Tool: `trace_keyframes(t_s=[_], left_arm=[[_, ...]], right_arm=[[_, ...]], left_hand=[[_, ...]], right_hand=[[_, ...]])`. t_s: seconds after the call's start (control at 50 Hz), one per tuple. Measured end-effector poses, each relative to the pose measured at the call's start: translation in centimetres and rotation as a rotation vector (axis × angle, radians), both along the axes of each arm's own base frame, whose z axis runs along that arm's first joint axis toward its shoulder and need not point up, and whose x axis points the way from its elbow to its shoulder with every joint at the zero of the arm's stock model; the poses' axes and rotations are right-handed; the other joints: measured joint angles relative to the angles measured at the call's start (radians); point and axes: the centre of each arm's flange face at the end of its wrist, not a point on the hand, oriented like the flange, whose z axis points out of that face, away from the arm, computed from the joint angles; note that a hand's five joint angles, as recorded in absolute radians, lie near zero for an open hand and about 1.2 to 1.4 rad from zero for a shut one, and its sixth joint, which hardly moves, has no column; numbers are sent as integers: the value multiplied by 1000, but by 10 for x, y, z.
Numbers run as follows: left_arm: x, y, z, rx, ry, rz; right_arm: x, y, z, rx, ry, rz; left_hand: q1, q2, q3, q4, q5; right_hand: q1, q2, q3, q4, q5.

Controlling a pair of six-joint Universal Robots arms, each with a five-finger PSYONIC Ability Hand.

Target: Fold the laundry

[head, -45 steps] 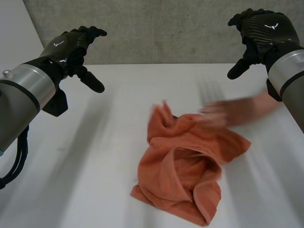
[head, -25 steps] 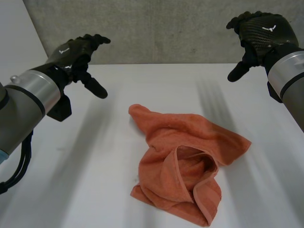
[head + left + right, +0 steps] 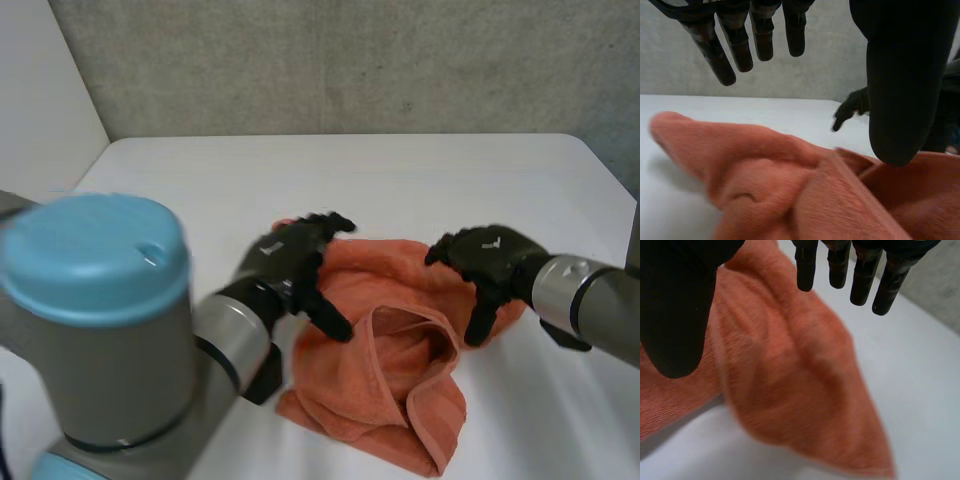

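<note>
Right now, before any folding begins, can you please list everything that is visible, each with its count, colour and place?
towel: one, orange, crumpled in a heap on the near middle of the table
table: one, white, under the towel and reaching back to the wall
wall: one, grey concrete, behind the table's far edge
left arm: one, grey with a light-blue cap, close to the head camera, reaching toward the towel
right arm: one, grey, reaching toward the towel from the other side
left hand: one, black, fingers straight, over the towel's far left corner
right hand: one, black, fingers straight, over the towel's right edge
</note>
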Motion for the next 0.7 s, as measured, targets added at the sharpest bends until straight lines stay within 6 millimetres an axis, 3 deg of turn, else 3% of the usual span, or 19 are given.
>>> trace_keyframes(t_s=[0.28, 0.3, 0.34, 0.38, 0.42, 0.48, 0.7], left_arm=[[-50, 21, -18, -15, 64, -21], [-55, 21, -24, -16, 59, -22], [-58, 21, -28, -15, 54, -21], [-60, 21, -33, -15, 44, -18], [-62, 20, -41, -18, 27, -10], [-63, 17, -51, -35, -7, 7], [-59, 2, -73, -179, -141, 97]], right_arm=[[-5, -5, -54, 65, -82, -54], [-4, -5, -61, 76, -78, -54], [-4, -6, -64, 81, -77, -54], [-4, -7, -68, 84, -77, -54], [-3, -10, -69, 72, -83, -57], [-3, -17, -66, 37, -106, -69], [-7, -27, -41, -74, -174, -103]], left_hand=[[115, 119, 118, 118, 118], [127, 130, 130, 130, 129], [132, 136, 137, 136, 136], [147, 149, 149, 149, 149], [159, 162, 162, 162, 163], [170, 173, 174, 174, 174], [186, 189, 189, 188, 189]], right_hand=[[18, 53, 58, 35, 40], [140, 188, 195, 172, 163], [195, 251, 258, 236, 221], [447, 556, 541, 521, 495], [681, 832, 818, 800, 771], [766, 954, 952, 939, 906], [766, 960, 967, 956, 916]])
